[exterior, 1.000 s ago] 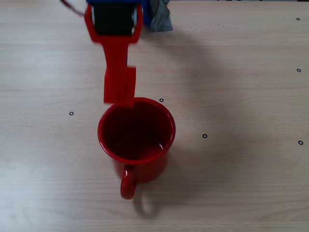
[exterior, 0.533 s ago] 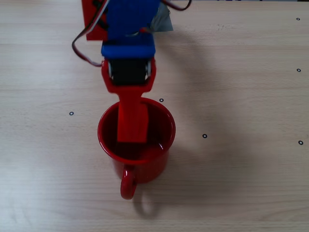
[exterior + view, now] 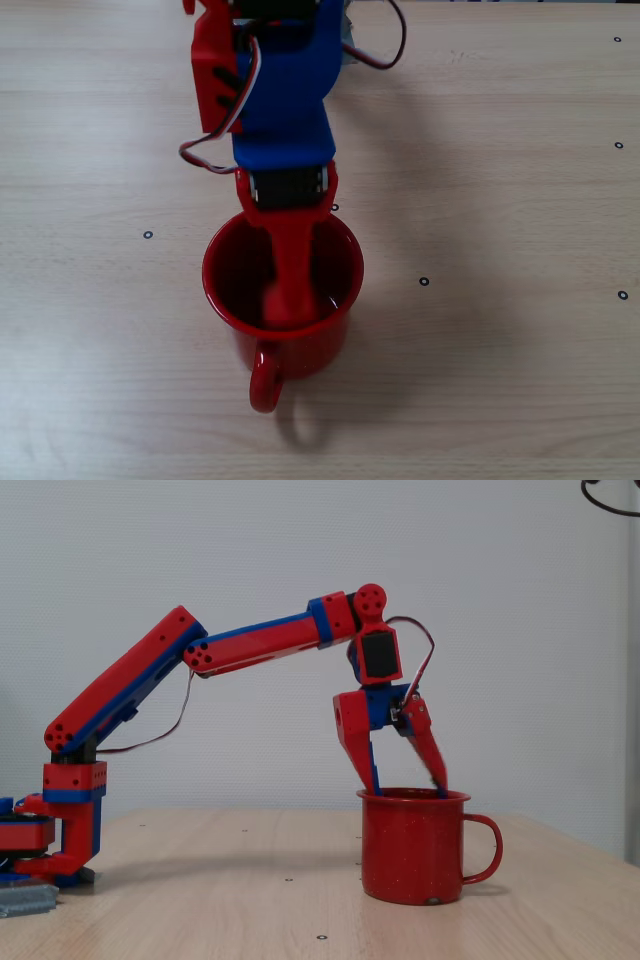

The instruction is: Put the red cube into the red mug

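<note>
Both fixed views show a pale wood-grain desk (image 3: 500, 150) with small black ring marks dotted across it. Behind it in the side-on fixed view stands a plain white wall (image 3: 520, 600), with a dark cable loop cut off at the top right corner of the picture.

A red mug (image 3: 283, 290) stands upright near the middle of the desk. From above, its handle points toward the near edge; from the side, the mug (image 3: 414, 845) shows pale speckles and its handle points right.

A red and blue arm (image 3: 250, 645) rises from a base at the left edge of the desk and bends down over the mug. From the side, the gripper (image 3: 410, 780) has its two red fingers spread apart in a V, both tips dipping just below the mug's rim. From above, the gripper (image 3: 288, 305) is blurred inside the mug.

A blurred red shape low inside the mug may be the red cube (image 3: 272, 300), but it blends with the finger and the red interior, so whether the fingers grip it cannot be told. The mug wall hides it from the side.
</note>
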